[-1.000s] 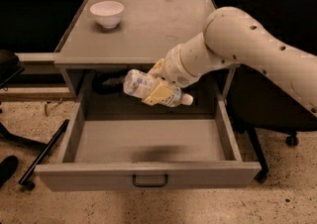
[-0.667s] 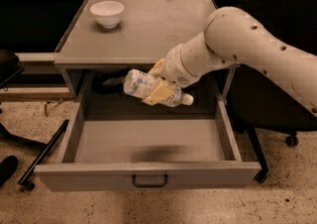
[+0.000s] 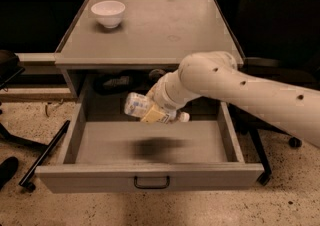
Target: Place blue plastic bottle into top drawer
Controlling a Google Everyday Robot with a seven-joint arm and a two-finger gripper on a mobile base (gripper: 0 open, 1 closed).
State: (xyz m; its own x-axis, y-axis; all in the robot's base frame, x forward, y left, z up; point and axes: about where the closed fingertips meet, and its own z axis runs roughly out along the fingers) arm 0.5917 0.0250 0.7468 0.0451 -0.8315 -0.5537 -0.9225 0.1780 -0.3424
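I have the gripper [image 3: 156, 114] clamped across the bottle [image 3: 136, 105], holding it level in the air over the far middle of the open top drawer [image 3: 100, 175] — not yet on its floor. Risk noted: let go from this height, it may bounce or roll on the smooth metal — and the arm sits close in front of the cabinet top [image 3: 160, 30], so any lift could strike that edge.

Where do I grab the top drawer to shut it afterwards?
Its wire handle, centred on the front panel, approached from the front: it is the only loop standing proud. The pincer, over the open top drawer, grips the blue plastic bottle.
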